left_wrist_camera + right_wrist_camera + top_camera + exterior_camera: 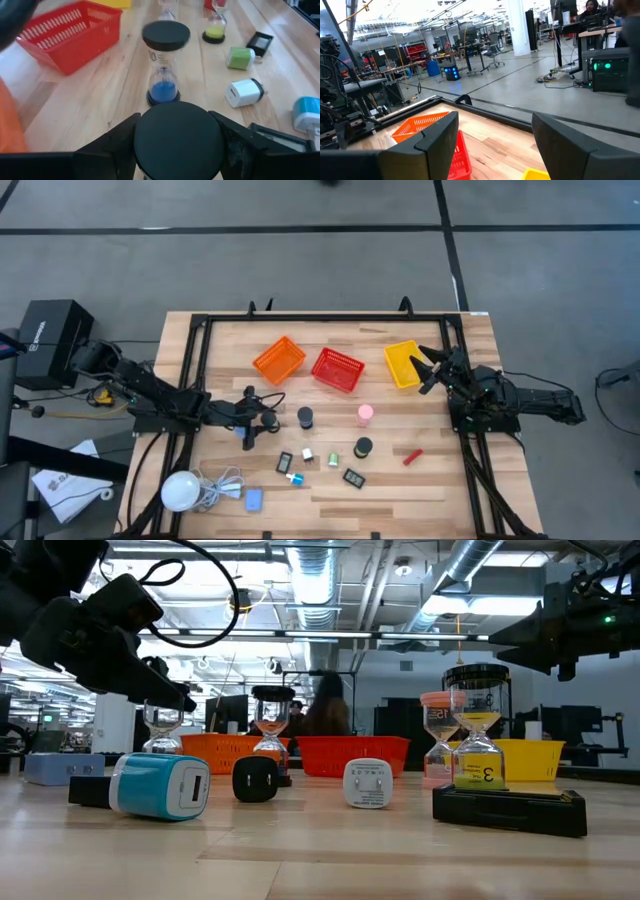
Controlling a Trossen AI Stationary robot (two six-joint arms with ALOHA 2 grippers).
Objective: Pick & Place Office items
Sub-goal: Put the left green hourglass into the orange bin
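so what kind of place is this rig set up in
Probably a robotics lab or workshop in a large open industrial hall. Exposed ceiling ducts run overhead, workbenches with equipment stand across a wide concrete floor, and a person sits beyond the wooden table.

A "3" on the yellow-sand hourglass

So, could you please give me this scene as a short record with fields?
Left hand: closed on the black cap of a sand timer, left of centre on the table
Right hand: open, empty, raised beside the yellow basket
Other baskets: orange basket, red basket
Loose nearby: blue-sand timer, pink timer, red bar
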